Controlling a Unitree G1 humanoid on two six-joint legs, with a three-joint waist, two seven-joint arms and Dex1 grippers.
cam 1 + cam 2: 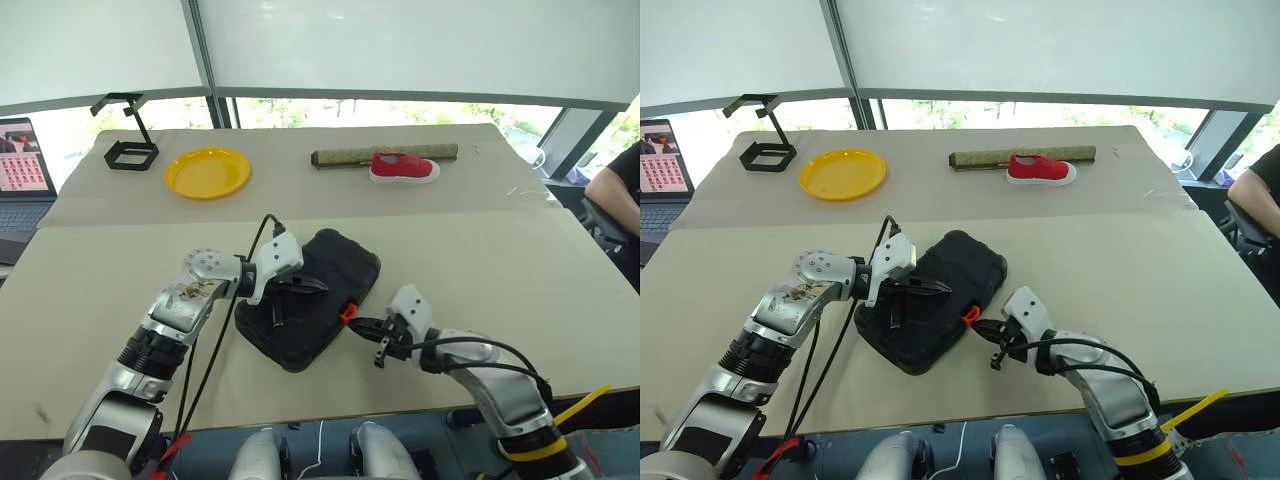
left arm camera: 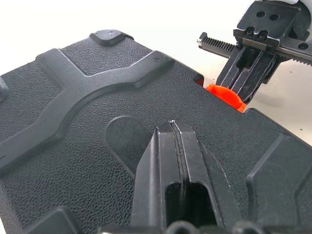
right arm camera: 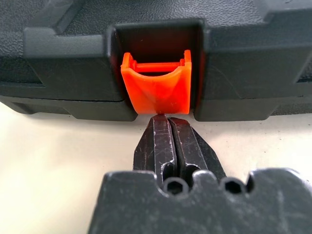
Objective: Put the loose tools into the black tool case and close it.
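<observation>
The closed black tool case (image 1: pixel 312 300) lies near the counter (image 1: pixel 480 270) front edge; the left hand (image 2: pixel 171 127), fingers together, rests on the lid, and the right hand (image 3: pixel 165 118), also pinched empty, touches the orange latch (image 3: pixel 155 87).

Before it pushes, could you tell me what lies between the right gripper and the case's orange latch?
Nothing: in the right wrist view the shut right gripper meets the orange latch with no gap.

Black tool case (image 1: pixel 322 290): flat, textured plastic, lid moulded with raised ribs and rounded corners. Lid down. Lies flat on the tan table, set diagonally, near the front edge. Small orange latch (image 3: pixel 157 85): sits in a recess in the middle of one long side wall.
</observation>
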